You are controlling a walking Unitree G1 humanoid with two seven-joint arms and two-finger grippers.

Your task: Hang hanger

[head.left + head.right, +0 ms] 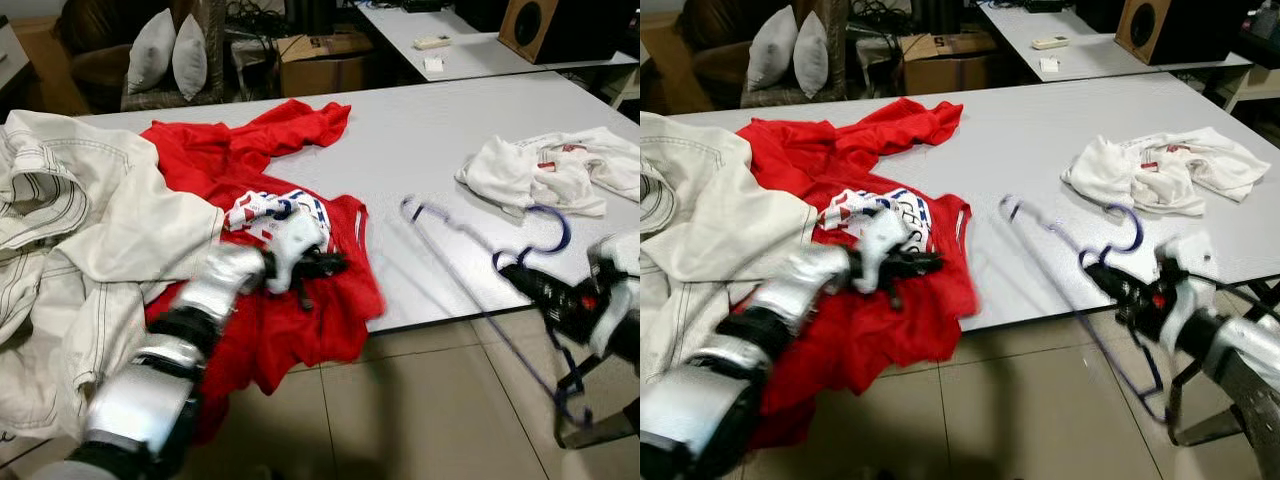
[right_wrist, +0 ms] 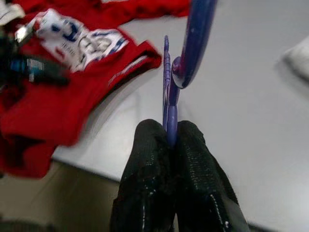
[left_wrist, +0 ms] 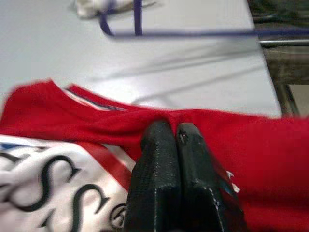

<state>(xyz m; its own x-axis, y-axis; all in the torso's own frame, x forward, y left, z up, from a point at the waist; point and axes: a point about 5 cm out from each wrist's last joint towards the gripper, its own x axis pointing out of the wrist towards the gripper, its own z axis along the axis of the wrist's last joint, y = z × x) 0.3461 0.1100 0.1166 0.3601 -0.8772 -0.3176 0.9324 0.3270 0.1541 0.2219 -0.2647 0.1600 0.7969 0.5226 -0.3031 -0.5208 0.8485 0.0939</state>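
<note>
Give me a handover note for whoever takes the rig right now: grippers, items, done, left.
Left gripper: shut on the red shirt at its neckline, at the white table's front edge.
Right gripper: shut on the purple hanger near its hook, held over the table edge, right of the shirt.
Done: both items gripped.
Left: hanger is not yet inside the shirt; feed it through the neck, then hang it.
Also on the table: cream jacket, white garment.

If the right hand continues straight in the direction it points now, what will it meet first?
Probably the bare grey tabletop; further along, the red printed shirt. The right hand grips the purple wire hanger. Depth is uncertain.
</note>
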